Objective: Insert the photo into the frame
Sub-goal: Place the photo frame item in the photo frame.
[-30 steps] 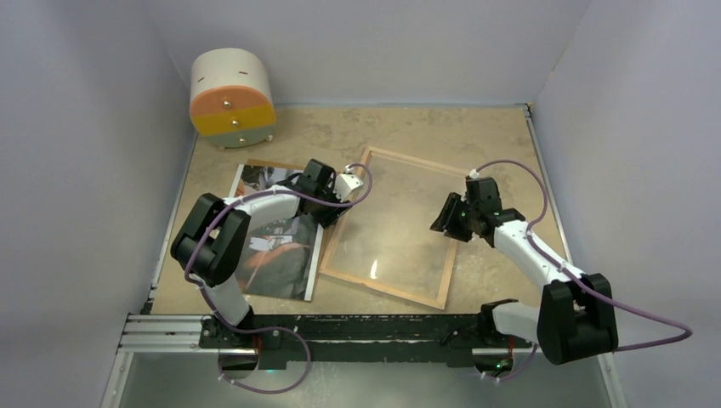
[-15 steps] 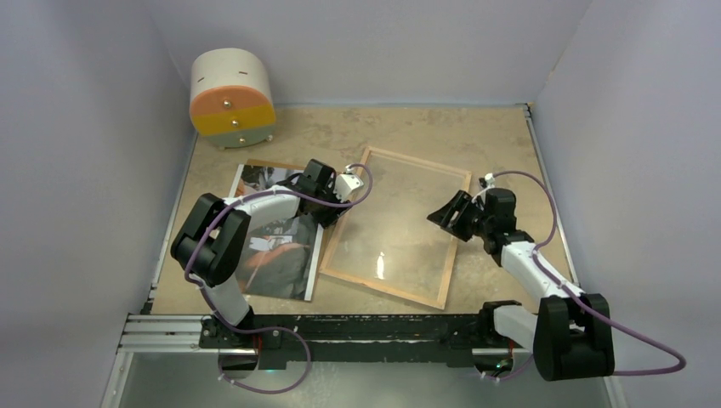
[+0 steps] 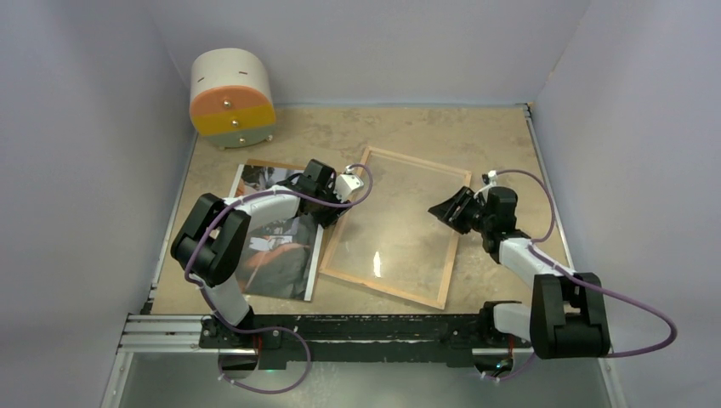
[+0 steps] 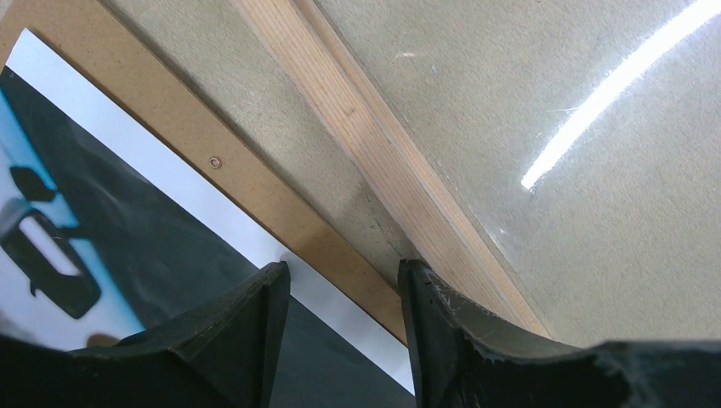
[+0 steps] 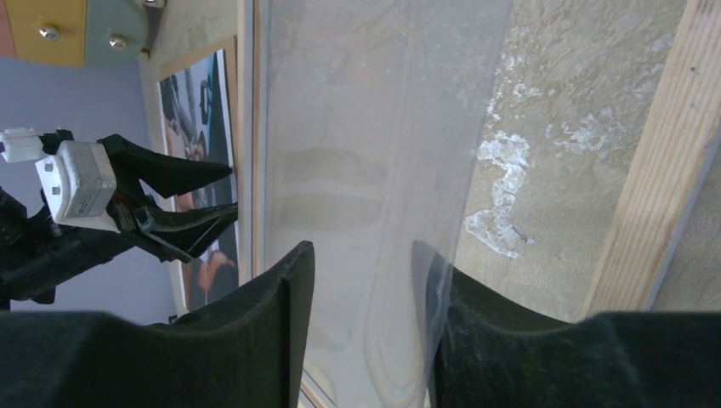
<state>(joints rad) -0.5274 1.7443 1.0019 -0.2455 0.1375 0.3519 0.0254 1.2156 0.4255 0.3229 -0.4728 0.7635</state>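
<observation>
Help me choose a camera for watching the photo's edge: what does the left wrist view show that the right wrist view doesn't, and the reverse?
Only the left wrist view: a close look at the photo's white border lying on the brown backing board, down to a small eyelet in it. Only the right wrist view: the left gripper seen from across the frame, jaws apart, and the drawer unit beyond. Both: the photo, the frame's wooden rim and clear pane.
</observation>
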